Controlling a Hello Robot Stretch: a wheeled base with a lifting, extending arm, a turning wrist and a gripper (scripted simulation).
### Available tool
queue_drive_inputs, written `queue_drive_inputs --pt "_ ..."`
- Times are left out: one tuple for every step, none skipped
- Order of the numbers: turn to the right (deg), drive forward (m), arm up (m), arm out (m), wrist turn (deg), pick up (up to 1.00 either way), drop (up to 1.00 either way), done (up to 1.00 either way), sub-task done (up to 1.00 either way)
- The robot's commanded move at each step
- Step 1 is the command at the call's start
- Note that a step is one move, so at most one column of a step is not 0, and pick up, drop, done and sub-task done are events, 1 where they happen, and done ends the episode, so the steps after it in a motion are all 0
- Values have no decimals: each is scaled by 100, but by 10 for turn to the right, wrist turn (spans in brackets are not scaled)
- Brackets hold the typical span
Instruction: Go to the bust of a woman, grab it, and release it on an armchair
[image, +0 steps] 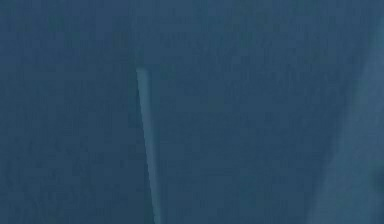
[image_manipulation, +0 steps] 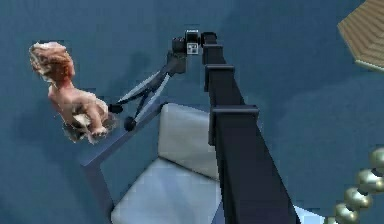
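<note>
1. Gripper (image_manipulation: 121, 115): sits at the far end of the arm (image_manipulation: 235, 130). Its fingers are spread.
2. Load: the gripper holds the bust (image_manipulation: 68, 85), which hangs at the fingertips, clear of every surface.
3. Armchair (image_manipulation: 165, 185): its pale seat lies beneath the arm. The bust hangs just past the seat's left edge.

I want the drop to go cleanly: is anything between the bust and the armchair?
Nothing visible stands in the way. The bust hangs at the far end of the gripper, clear of any surface. In the arm side view it is just left of the armchair, past the chair's blue side edge.
</note>
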Motion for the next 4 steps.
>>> queue_drive_inputs --pt "0 0 0 0 450 0 0 0 0" --pt "0 0 0 0 450 0 0 0 0" --pt "0 0 0 0 360 0 0 0 0" --pt "0 0 -48 0 0 0 0 0 0"
